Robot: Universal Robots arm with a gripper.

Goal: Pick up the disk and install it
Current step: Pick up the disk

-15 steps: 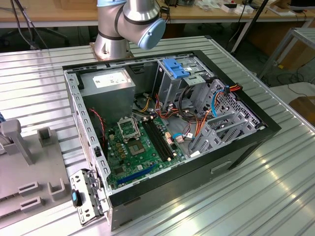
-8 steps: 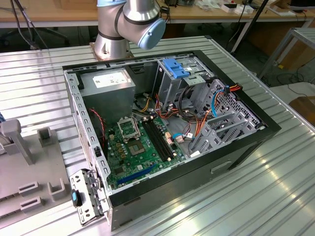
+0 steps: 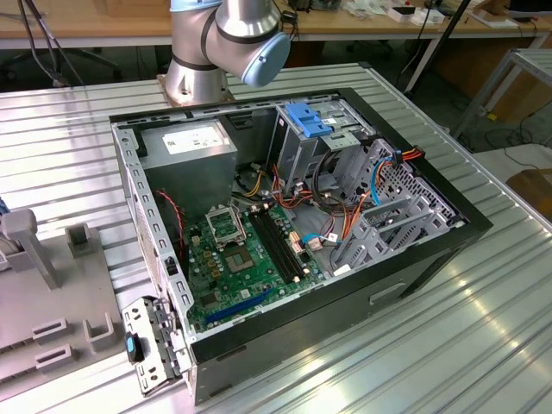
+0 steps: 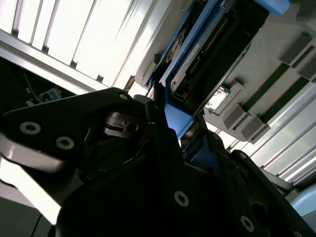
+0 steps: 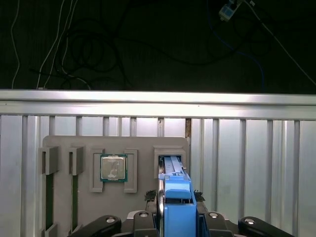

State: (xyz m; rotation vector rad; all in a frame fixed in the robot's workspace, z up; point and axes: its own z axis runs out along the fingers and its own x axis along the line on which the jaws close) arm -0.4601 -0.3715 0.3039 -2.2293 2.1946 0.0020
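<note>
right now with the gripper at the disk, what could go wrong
The disk stands on edge in a narrow slot of the grey tray, so a tilted lift could jam it. The gripper sits at its blue plastic rail, which might slip. A processor chip lies close by.

even light in the exterior view, glare streaks on the ribbed metal table [image 3: 466, 345], slats blown white in the second wrist view

The arm [image 3: 226, 39] bends at its blue-capped joint. The tool [image 5: 177, 211] grips the disk [image 5: 177, 190], jaws pressed against its sides.
</note>
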